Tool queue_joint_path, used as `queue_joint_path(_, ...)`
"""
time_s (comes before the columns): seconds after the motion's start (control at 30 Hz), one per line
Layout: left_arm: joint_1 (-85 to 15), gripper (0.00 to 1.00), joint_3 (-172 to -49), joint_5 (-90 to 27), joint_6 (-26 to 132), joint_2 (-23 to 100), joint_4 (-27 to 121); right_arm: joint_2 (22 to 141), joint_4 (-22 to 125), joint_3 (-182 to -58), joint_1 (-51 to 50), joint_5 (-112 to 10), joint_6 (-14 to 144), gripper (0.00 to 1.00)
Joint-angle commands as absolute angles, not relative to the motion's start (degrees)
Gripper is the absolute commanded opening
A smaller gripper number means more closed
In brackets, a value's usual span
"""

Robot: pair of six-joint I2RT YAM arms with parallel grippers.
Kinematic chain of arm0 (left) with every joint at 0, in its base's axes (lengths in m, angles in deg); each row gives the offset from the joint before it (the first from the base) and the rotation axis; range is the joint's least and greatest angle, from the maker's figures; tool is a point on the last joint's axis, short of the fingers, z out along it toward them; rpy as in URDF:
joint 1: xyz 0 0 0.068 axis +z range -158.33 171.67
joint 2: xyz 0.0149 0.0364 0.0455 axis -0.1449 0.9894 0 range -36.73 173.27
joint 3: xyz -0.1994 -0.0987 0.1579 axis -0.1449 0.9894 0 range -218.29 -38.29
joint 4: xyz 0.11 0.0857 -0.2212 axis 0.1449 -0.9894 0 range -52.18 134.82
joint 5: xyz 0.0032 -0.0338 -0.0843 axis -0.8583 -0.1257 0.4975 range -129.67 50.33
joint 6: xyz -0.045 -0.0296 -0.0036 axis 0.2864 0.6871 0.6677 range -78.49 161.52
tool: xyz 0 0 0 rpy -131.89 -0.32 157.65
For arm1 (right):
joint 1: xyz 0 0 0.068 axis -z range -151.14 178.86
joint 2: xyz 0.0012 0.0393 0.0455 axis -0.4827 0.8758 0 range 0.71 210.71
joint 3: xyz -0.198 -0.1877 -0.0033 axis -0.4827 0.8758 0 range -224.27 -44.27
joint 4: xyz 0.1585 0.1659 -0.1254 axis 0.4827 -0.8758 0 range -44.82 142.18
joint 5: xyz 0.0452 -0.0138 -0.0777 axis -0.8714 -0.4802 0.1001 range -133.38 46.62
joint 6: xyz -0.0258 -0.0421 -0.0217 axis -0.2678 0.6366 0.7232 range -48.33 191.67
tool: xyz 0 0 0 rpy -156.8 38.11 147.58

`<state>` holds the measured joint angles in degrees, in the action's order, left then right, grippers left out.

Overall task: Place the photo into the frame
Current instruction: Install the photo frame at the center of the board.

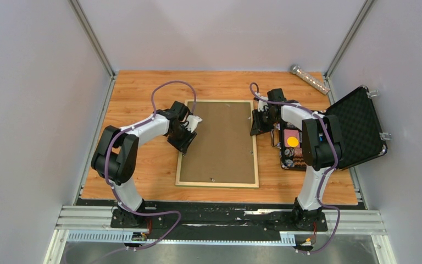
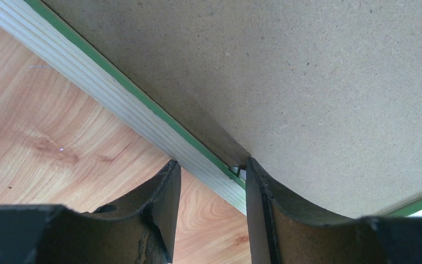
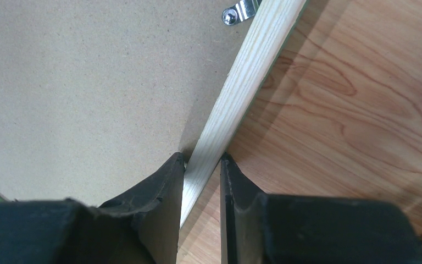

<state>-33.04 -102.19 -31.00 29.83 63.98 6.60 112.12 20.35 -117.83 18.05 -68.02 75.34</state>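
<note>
The frame (image 1: 217, 182) lies face down mid-table, pale wood up, with the brown backing board (image 1: 220, 143) seated in it. We cannot see the photo; it may sit under that board. Our right gripper (image 3: 203, 158) is closed narrowly on the frame's right rail, one finger on each side. Our left gripper (image 2: 211, 165) straddles the left rail and grips it. To do this well, we should leave the frame on the table, open the left once it has pressed the metal clip at its rail, and keep the frame steady with the right, so the thin rails don't twist.
</note>
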Motion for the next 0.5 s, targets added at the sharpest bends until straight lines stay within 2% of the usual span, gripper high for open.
queue_joint_path(0.0,-32.8,0.09,-98.6,-35.7,23.9,67.3,9.8,115.0,24.1,-117.8,18.1,-65.5,77.5,0.06)
queue_joint_path(0.07,-32.8,0.00,-98.8,-36.1,23.5,67.4,9.5,115.0,24.0,-117.8,18.1,-65.4,77.5,0.05)
queue_joint_path(0.47,-32.8,0.00,-98.6,-39.1,18.1,66.3,6.1,115.3,23.9,-117.9,18.3,-65.3,77.6,0.05)
